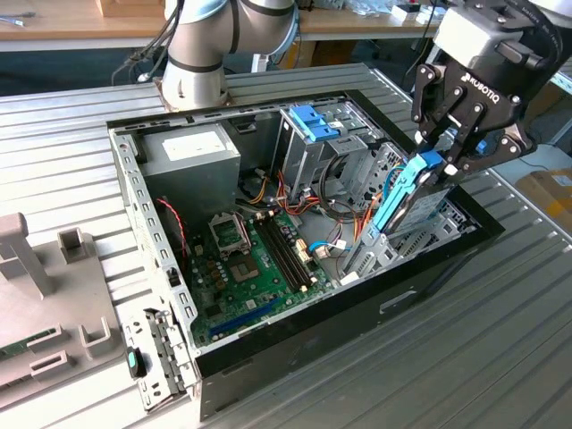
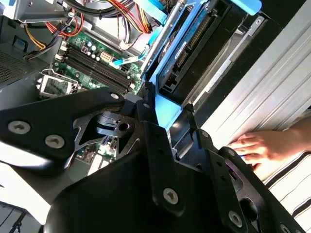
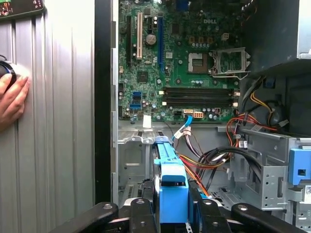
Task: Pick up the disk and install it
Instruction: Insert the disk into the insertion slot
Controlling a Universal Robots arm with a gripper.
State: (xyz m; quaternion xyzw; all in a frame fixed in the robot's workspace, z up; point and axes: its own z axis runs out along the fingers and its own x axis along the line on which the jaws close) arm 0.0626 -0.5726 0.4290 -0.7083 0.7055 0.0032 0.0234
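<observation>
The disk (image 1: 400, 198), a dark drive in a light-blue carrier frame, stands on edge and tilted inside the open computer case (image 1: 268, 353) at the exterior view's right. My gripper (image 1: 440, 161) is shut on the carrier's upper end. The disk's lower end reaches down among the metal brackets by the case wall; I cannot tell whether it touches them. In the second wrist view the dark drive body (image 2: 204, 53) runs away from the gripper (image 2: 167, 104). The first wrist view has the blue carrier (image 3: 172, 187) clamped between the fingers (image 3: 141, 213).
The motherboard (image 1: 246, 259) lies on the case floor, with a power supply (image 1: 192, 156) and a tall drive cage carrying a blue-tabbed bracket (image 1: 313, 121) behind. Loose cables (image 1: 335, 219) lie beside the disk. A person's hand (image 2: 262, 145) rests on the ribbed table beside the case. A grey fixture (image 1: 45, 277) stands left.
</observation>
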